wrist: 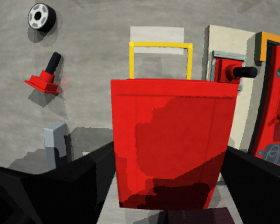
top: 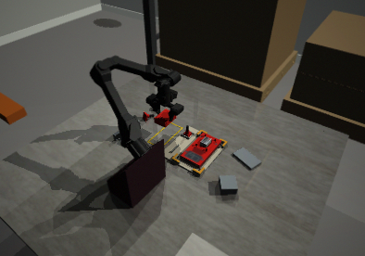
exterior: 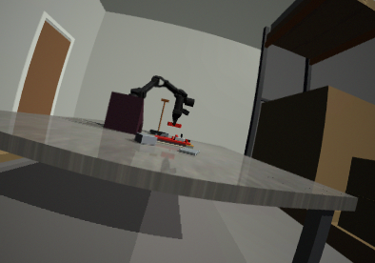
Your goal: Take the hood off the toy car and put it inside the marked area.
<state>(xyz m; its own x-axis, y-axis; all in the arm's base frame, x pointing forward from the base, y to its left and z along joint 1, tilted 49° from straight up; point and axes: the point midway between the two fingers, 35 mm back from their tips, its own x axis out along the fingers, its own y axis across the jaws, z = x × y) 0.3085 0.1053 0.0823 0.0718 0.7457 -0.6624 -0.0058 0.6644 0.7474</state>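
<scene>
My gripper is shut on the red hood and holds it in the air. The yellow marked area lies on the table just below and ahead of the hood. The red toy car sits hoodless on its beige base with orange corners, to the right of the marked area. In the wrist view the hood fills the middle and hides part of the marked area.
A dark box stands by the arm's base. Two grey blocks lie right of the car. A small red part and a black wheel lie left of the marked area. Large crates stand behind.
</scene>
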